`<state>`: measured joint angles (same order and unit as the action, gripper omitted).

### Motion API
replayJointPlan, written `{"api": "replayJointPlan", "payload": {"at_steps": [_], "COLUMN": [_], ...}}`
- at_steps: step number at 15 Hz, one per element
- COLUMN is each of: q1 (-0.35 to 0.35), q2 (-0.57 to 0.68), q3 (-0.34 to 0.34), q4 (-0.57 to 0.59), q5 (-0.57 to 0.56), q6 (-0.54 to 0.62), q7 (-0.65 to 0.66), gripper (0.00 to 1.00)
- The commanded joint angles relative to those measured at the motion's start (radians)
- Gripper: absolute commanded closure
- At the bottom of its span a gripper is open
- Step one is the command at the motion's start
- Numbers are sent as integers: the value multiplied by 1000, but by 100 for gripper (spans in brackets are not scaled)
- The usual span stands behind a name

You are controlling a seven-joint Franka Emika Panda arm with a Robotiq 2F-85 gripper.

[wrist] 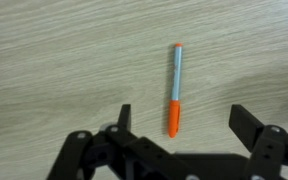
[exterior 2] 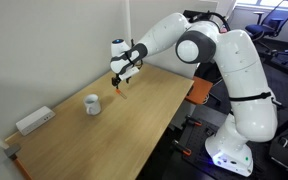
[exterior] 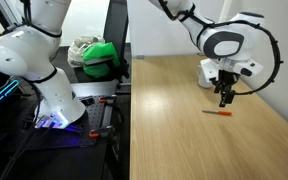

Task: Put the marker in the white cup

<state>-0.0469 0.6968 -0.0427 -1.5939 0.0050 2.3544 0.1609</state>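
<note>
Right above the marker [wrist: 175,88], the hand [wrist: 184,120] hangs wide open, empty. Thin thing lying flat on the desk [wrist: 44,50], so a sloppy pinch might just flick it away.

You have a flat white block [exterior 2: 34,120] lying at one corner of the wooden table [exterior 2: 129,128]. A green bundle [exterior: 102,57] sits beyond its edge.

No writing, label, brand or number can be read in any view. The marker [wrist: 175,90] shows no legible print on its barrel in the wrist view. The white cup [exterior 2: 92,104] and the white block [exterior 2: 34,121] are too small to tell.
</note>
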Motion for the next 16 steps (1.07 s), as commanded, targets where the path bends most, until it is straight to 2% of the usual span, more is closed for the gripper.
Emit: {"api": "replayJointPlan", "payload": {"at_steps": [1, 16], "q1": [5, 3], "q2": [63, 166], "q3": [-3, 13], "q4": [101, 197], "q5": [1, 11], "q6": [-77, -114], "q7": [-30, -52], "gripper": [0, 0]}}
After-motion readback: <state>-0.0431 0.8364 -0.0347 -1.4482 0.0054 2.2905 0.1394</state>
